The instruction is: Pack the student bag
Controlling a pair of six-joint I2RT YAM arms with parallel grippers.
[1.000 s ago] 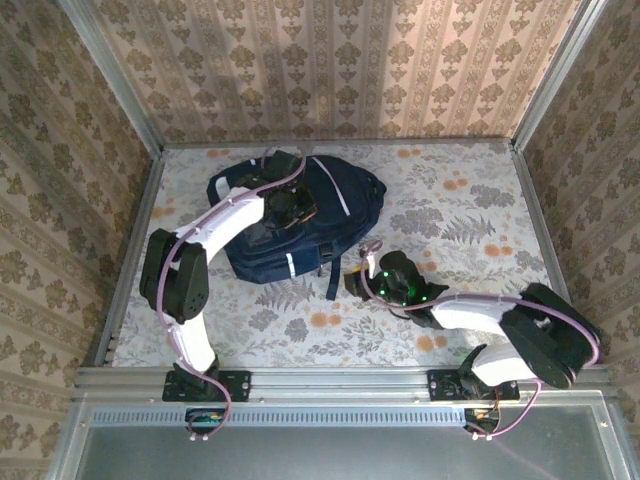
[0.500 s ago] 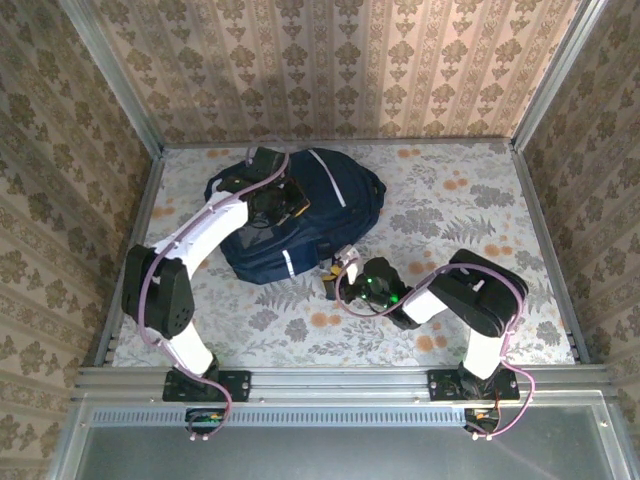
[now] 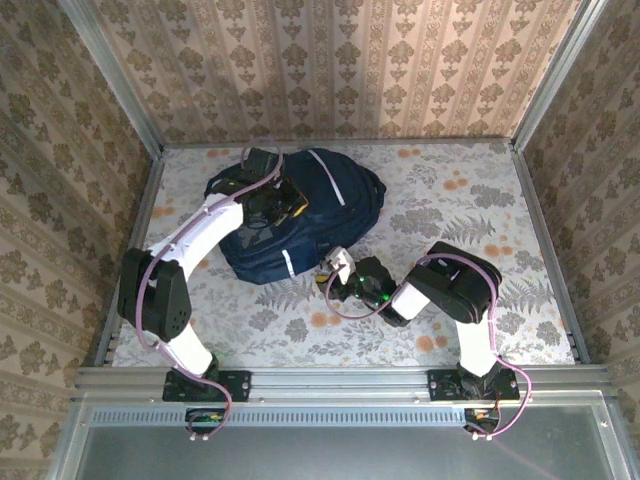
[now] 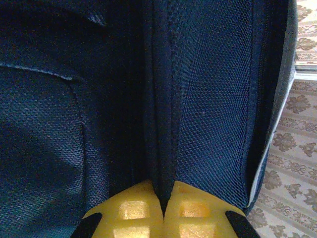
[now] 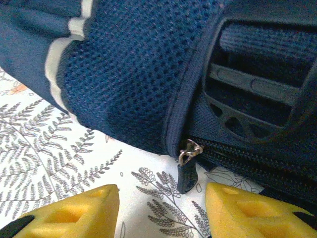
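Observation:
The student bag point(image 3: 330, 205), a dark navy backpack with white stripes, lies on the floral table at back centre-left. My left gripper point(image 3: 272, 200) rests on top of it, shut on a fold of the bag's navy fabric point(image 4: 166, 148) pinched between the yellow pads point(image 4: 130, 210). My right gripper point(image 3: 340, 272) lies low at the bag's near edge, open. Just beyond its spread yellow fingertips point(image 5: 79, 210) hangs a zipper pull point(image 5: 187, 171) with a metal ring, at the end of a closed zipper point(image 5: 247, 161). The pull is not touched.
The floral tablecloth point(image 3: 460, 210) covers the whole table, with free room right of the bag. Patterned walls and metal rails point(image 3: 140, 250) enclose the table on three sides. A dark strap point(image 3: 332, 280) trails from the bag's near side.
The right arm has folded in and its gripper has slid left up to the bag's near edge. The left gripper shifted slightly back-left on the bag's top.

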